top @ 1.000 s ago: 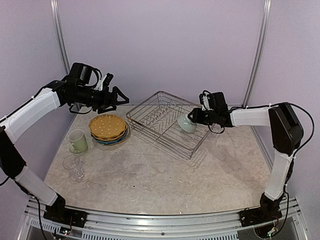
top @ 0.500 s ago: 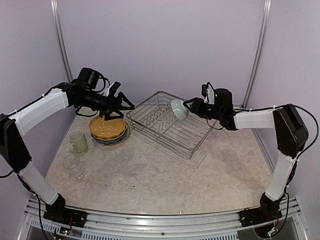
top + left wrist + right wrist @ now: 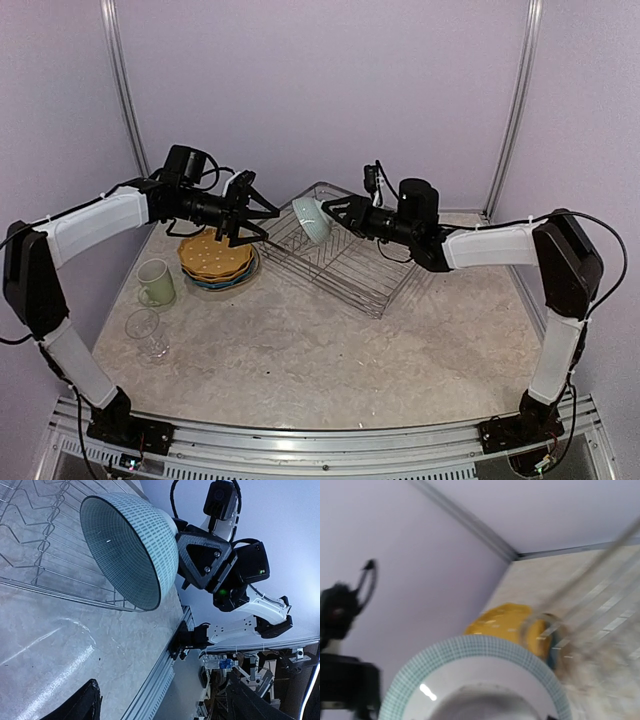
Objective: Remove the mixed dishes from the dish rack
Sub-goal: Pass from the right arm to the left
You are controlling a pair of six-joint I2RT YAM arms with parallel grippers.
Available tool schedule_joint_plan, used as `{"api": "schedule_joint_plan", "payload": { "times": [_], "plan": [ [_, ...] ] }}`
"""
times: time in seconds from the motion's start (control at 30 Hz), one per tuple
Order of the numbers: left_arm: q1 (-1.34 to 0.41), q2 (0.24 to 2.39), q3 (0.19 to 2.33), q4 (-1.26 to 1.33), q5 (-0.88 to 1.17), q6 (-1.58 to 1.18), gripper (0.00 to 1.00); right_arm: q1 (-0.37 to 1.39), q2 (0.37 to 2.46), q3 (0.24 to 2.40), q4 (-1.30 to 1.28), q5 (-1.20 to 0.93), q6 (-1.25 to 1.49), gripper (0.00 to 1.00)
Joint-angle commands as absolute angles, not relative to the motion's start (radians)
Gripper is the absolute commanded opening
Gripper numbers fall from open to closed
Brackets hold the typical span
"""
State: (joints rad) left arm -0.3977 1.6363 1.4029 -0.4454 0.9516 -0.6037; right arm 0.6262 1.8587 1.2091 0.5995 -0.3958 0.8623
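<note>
right gripper (image 3: 336,212) clamping light-blue bowl (image 3: 310,219) over dish rack (image 3: 352,272), left gripper (image 3: 258,221) spread wide

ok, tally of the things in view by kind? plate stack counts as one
Plate stack, orange scalloped plate on top: 1
Pale green mug: 1
Clear glass: 1
Small light-blue bowl: 1
Silver wire dish rack: 1
Total: 5

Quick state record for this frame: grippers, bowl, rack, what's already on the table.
dish rack: no dishes seen inside
small light-blue bowl: in the air over the rack's left part, tilted sideways
right gripper: shut on the bowl
left gripper: open, empty, facing the bowl
plate stack: on table left of rack, orange plate on top
pale green mug: upright, beside stack
clear glass: upright, nearer than mug
</note>
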Motion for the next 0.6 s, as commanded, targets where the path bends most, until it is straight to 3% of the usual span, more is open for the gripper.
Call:
{"api": "schedule_joint_plan", "payload": {
  "times": [0.0, 0.33, 0.57],
  "plan": [
    [-0.382, 1.679, 1.377, -0.345, 1.043, -0.676, 0.80, 0.681, 1.920, 1.291, 0.763, -0.430, 0.934, 0.00],
    [-0.364, 1.707, 1.299, -0.136, 1.155, -0.840, 0.68, 0.749, 2.026, 1.336, 0.915, -0.460, 1.047, 0.00],
    [-0.358, 1.714, 1.269, -0.036, 1.187, -0.899, 0.48, 0.777, 2.066, 1.331, 0.992, -0.452, 1.088, 0.00]
  ]
}}
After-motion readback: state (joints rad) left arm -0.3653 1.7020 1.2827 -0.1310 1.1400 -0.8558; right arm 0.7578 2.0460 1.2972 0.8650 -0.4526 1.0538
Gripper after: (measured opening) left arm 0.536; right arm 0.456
